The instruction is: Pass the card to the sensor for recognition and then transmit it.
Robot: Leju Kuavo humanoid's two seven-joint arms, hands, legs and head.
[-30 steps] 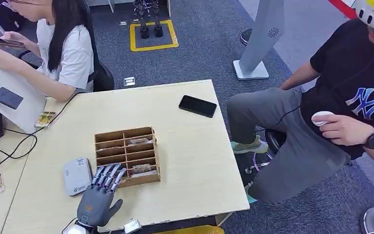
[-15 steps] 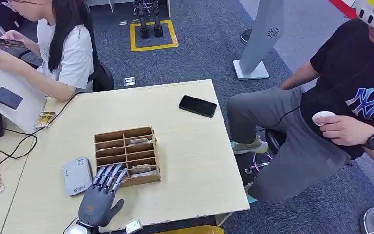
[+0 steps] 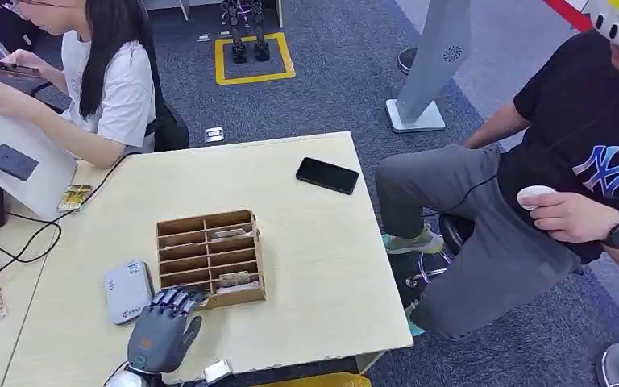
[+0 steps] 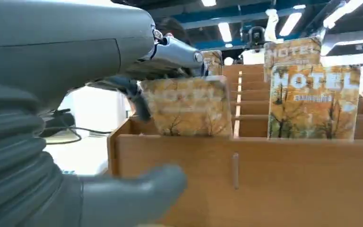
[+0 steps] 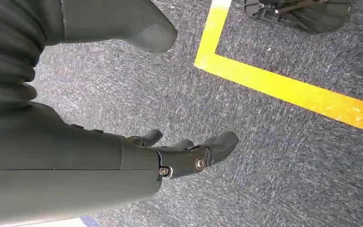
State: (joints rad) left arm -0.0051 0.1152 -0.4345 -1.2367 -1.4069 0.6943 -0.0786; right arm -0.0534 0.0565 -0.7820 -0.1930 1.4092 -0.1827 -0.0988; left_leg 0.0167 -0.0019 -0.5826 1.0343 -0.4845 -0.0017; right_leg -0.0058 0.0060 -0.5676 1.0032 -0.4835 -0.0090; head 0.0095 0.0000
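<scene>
Left robot hand (image 4: 99,85) curling over a hotel card (image 4: 186,106) upright in the near-row slot of the wooden organiser (image 3: 209,258) on the surface (image 3: 306,242), firm hold unconfirmed; right robot hand (image 5: 179,153) hanging unladen; risk: card slipping or organiser tipping from a shallow pinch.

Tan wooden box (image 3: 209,256) on a pale table (image 3: 306,266). Orange autumn-tree cards (image 4: 314,101) with white lettering. Black phone (image 3: 327,175). Grey hand (image 3: 159,334). Yellow line (image 5: 283,87) on grey carpet (image 5: 246,156), upper right.
</scene>
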